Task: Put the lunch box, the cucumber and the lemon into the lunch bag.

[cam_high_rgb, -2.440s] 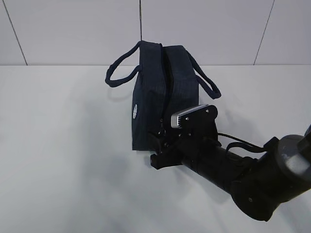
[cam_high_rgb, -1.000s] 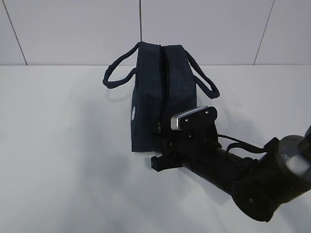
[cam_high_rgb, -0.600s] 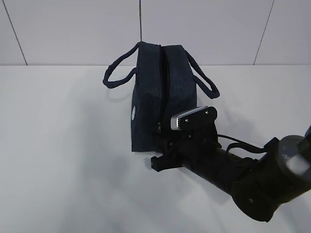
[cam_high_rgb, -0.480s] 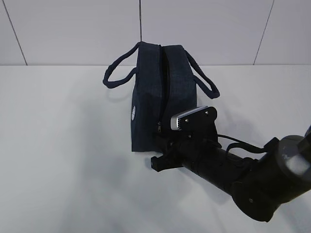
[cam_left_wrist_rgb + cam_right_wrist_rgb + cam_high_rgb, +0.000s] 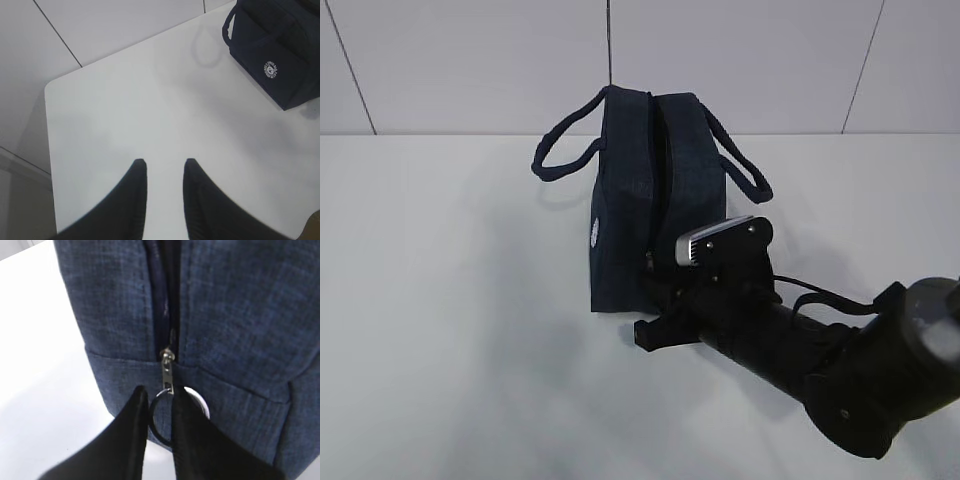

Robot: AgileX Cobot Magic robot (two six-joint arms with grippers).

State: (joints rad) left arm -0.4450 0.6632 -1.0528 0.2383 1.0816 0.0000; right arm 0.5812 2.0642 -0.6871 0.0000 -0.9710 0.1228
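Note:
The lunch bag (image 5: 645, 190) is dark navy and stands upright on the white table, with a loop handle on each side. Its zipper slider sits low on the near end face. A silver ring pull (image 5: 159, 427) hangs from the slider. My right gripper (image 5: 160, 390) is pressed up to that end, also seen at the right gripper (image 5: 655, 288). A narrow gap shows between its fingers, with the ring's left arc in it and the right finger covering the ring's middle. My left gripper (image 5: 164, 161) hangs open and empty over bare table, far from the lunch bag (image 5: 280, 55). Lunch box, cucumber and lemon are out of view.
The white table (image 5: 450, 330) runs back to a pale tiled wall (image 5: 470, 60). In the left wrist view the table's rounded corner (image 5: 48, 86) and left edge are close by. The right arm (image 5: 840, 370) reaches in from the lower right.
The right arm has stayed at the bag's near end. Since the earliest frame the bag's left handle has shifted a little leftward.

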